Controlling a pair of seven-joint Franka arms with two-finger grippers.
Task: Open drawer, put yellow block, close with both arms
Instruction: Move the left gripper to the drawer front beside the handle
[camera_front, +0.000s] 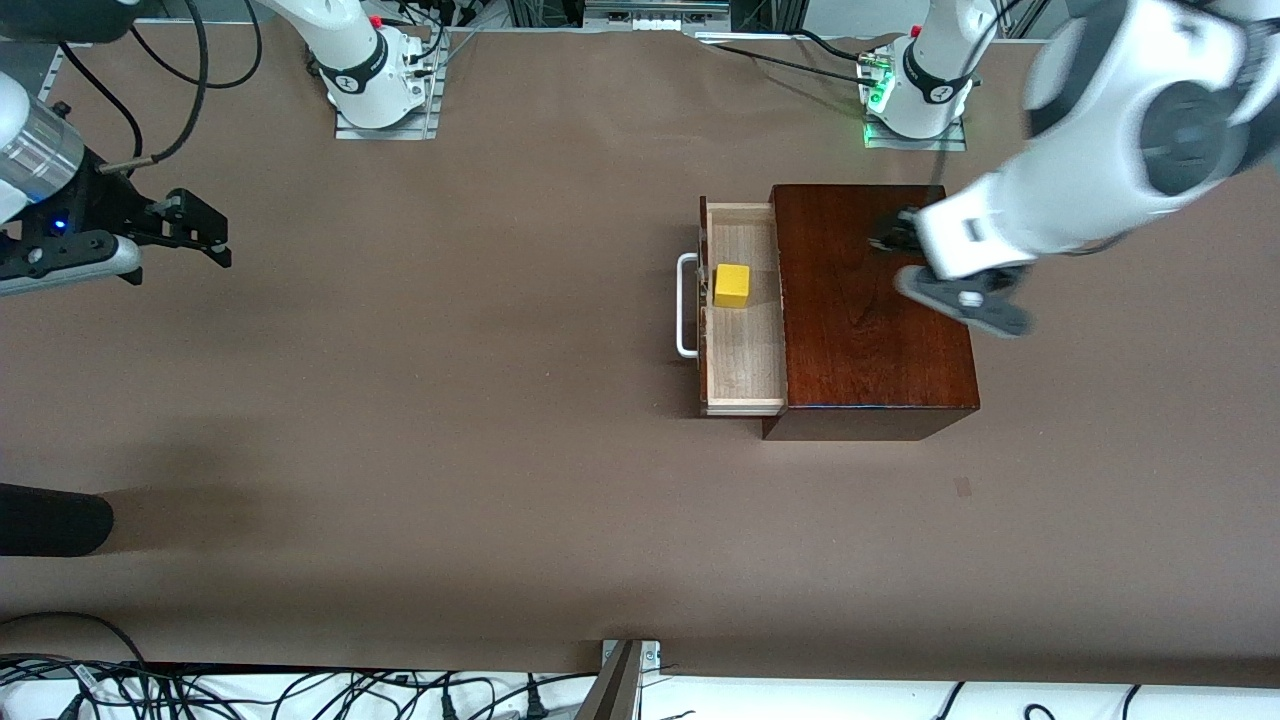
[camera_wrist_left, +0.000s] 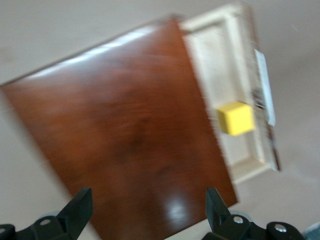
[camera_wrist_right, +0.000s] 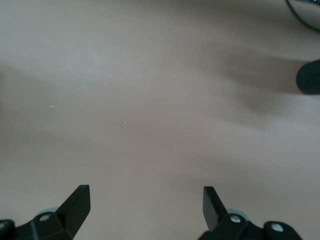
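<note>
Front view: we see yellow block (camera_front: 731, 285) in open drawer (camera_front: 742, 375); left gripper (camera_wrist_left: 145, 210) over box (camera_front: 870, 300), right gripper (camera_wrist_right: 145, 207) over bare table (camera_front: 400, 400), both spread wide, empty.

**Three cameras, one shared box**

The front view looks steeply down from high across the bench (camera_front: 400, 450), facing both arm bases along its top edge, and takes in the whole surface.

The left wrist view looks down from close above the wooden box (camera_wrist_left: 120, 135), past the spread tips of the left claw (camera_wrist_left: 147, 212); it shares the box (camera_front: 875, 300), drawer (camera_front: 742, 310) and yellow block (camera_front: 731, 286) with the front view.

The right wrist view faces mostly bare bench (camera_wrist_right: 150, 100) beneath the spread right claw (camera_wrist_right: 145, 210).
</note>
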